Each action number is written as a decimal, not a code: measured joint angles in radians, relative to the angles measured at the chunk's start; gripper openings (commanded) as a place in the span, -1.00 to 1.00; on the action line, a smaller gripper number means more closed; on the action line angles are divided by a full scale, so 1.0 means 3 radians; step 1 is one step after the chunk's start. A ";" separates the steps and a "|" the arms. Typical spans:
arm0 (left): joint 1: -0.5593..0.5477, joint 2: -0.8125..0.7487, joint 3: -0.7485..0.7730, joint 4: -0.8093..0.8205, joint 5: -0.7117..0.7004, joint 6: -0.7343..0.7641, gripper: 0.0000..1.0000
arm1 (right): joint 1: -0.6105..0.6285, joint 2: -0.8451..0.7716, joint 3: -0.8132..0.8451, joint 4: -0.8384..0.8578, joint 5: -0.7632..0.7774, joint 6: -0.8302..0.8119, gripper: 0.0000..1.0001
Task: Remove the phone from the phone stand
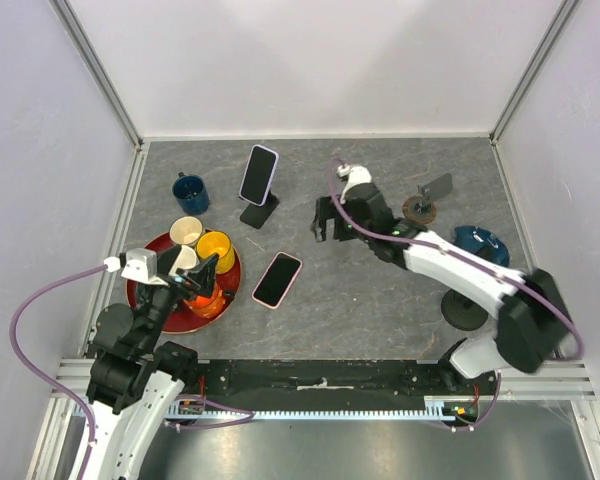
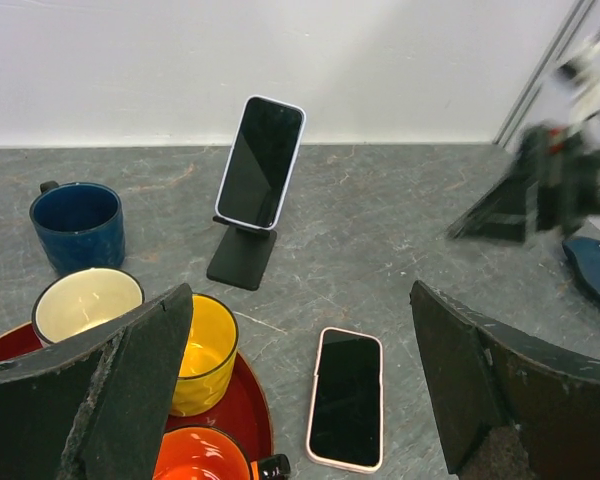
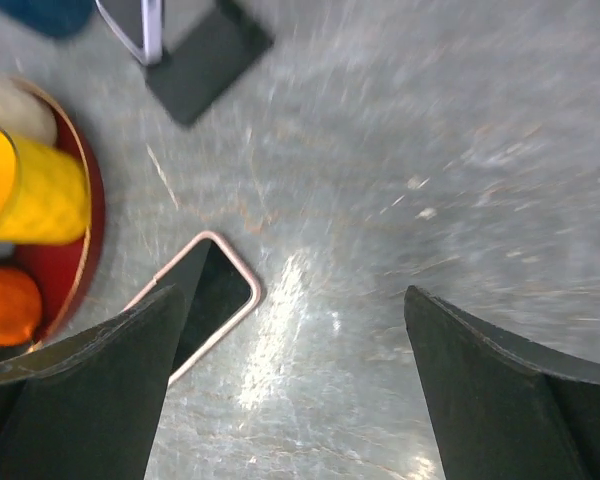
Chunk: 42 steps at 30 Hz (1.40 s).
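Observation:
A phone in a pale lilac case (image 1: 259, 173) leans upright on a black phone stand (image 1: 259, 211) at the back middle of the table. Both also show in the left wrist view, phone (image 2: 261, 162) and stand (image 2: 242, 258). The right wrist view shows the stand's base (image 3: 208, 58) at its top left. My right gripper (image 1: 323, 218) is open and empty, to the right of the stand and apart from it; in its own view (image 3: 292, 300) table and one end of a pink-cased phone show between the fingers. My left gripper (image 1: 195, 275) is open and empty over the red tray, its fingers wide apart in its own view (image 2: 300, 300).
A second phone in a pink case (image 1: 277, 280) lies flat on the table in front of the stand. A red tray (image 1: 150, 305) holds cream, yellow and orange cups. A blue mug (image 1: 191, 192) stands left of the stand. A brown disc holder (image 1: 418, 209) and a blue dish (image 1: 480, 243) sit at the right.

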 measured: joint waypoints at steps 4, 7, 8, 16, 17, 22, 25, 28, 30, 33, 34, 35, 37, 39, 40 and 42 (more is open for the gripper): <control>0.0000 0.0058 0.0000 -0.0013 -0.0003 0.0000 0.93 | 0.0000 -0.0801 -0.0013 -0.0127 0.0604 -0.0178 0.96; 0.0000 0.0128 0.0000 -0.0027 -0.0008 0.0000 0.93 | 0.0000 -0.1348 -0.0013 -0.0281 0.1039 -0.0317 0.96; 0.0000 0.0156 0.0001 -0.0028 -0.0011 0.0000 0.93 | -0.0001 -0.1516 -0.0013 -0.0337 0.1172 -0.0354 0.96; 0.0000 0.0417 0.0019 -0.0113 -0.0120 -0.0003 0.93 | -0.0004 -0.2711 -0.0122 -0.0788 0.2027 -0.0587 0.96; 0.0000 0.0462 0.0029 -0.0134 -0.0144 -0.0004 0.93 | -0.0004 -0.2865 -0.0151 -0.0832 0.2117 -0.0621 0.96; 0.0000 0.0724 0.0116 -0.0229 -0.0276 -0.0005 0.95 | -0.0004 -0.3577 -0.0439 -0.0945 0.2530 -0.0781 0.96; 0.0000 0.0885 0.0197 -0.0273 -0.0340 -0.0004 0.96 | -0.0004 -0.4017 -0.0716 -0.0960 0.2725 -0.0867 0.96; 0.0000 0.1099 0.0323 -0.0299 -0.0392 -0.0004 0.99 | -0.0006 -0.4476 -0.1024 -0.0919 0.2898 -0.0914 0.96; 0.0000 0.1280 0.0430 -0.0317 -0.0436 -0.0004 0.99 | -0.0006 -0.4802 -0.1230 -0.0872 0.2956 -0.0926 0.96; 0.0001 0.1586 0.0608 -0.0328 -0.0467 -0.0005 0.99 | -0.0006 -0.5051 -0.1343 -0.0834 0.3075 -0.0938 0.96; 0.0000 0.1701 0.0671 -0.0336 -0.0483 -0.0005 1.00 | -0.0006 -0.5057 -0.1343 -0.0824 0.3109 -0.0940 0.96; 0.0001 0.1821 0.0744 -0.0343 -0.0514 -0.0006 1.00 | -0.0006 -0.5055 -0.1343 -0.0802 0.3129 -0.0941 0.96; 0.0000 0.2075 0.0894 -0.0347 -0.0565 -0.0019 1.00 | -0.0005 -0.5056 -0.1356 -0.0783 0.3148 -0.0941 0.96; 0.0000 0.2294 0.1040 -0.0343 -0.0633 -0.0032 1.00 | -0.0006 -0.5056 -0.1367 -0.0779 0.3155 -0.0942 0.96; 0.0000 0.2417 0.1106 -0.0341 -0.0679 -0.0034 1.00 | -0.0006 -0.5056 -0.1372 -0.0779 0.3164 -0.0946 0.96; 0.0000 0.2639 0.1244 -0.0326 -0.0740 -0.0032 1.00 | -0.0006 -0.5056 -0.1375 -0.0779 0.3188 -0.0952 0.96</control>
